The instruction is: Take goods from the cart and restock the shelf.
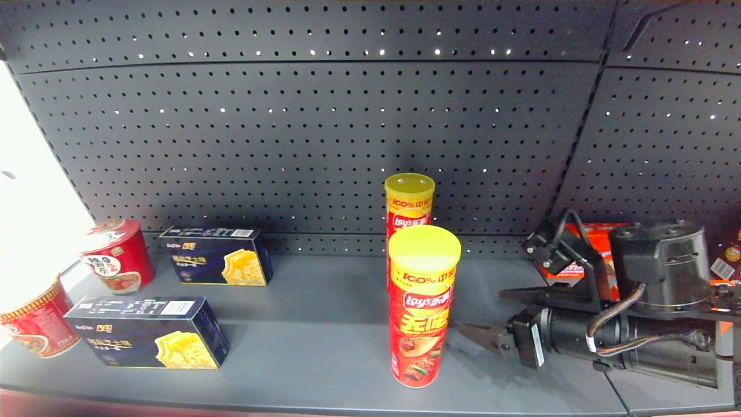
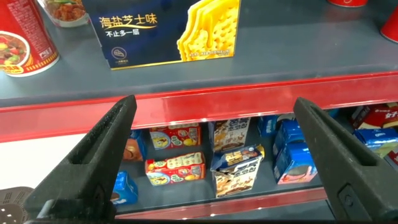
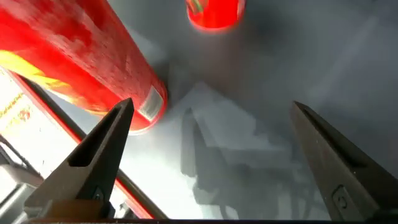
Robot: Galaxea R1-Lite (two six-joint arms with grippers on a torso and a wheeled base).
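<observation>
Nearest in the head view, the front chips can (image 1: 424,307) stands upright near the shelf (image 1: 324,324) edge. The right gripper (image 1: 481,311) sits just beside it, fingers spread, with a small gap between. A second can (image 1: 409,202) stands behind. In the left wrist view, the left gripper (image 2: 214,101) gapes wide before the shelf's red lip, with a blue cracker box (image 2: 168,31) just beyond. In the right wrist view, the front can lies just off one fingertip.

You have on the grey shelf (image 1: 324,289): two upright red chip cans with yellow lids, front can (image 1: 422,313) near the edge, rear can (image 1: 408,200) just behind it. Farther left: dark blue front cracker box (image 1: 147,332), rear cracker box (image 1: 217,255), red front noodle cup (image 1: 35,318), rear noodle cup (image 1: 116,255).
</observation>
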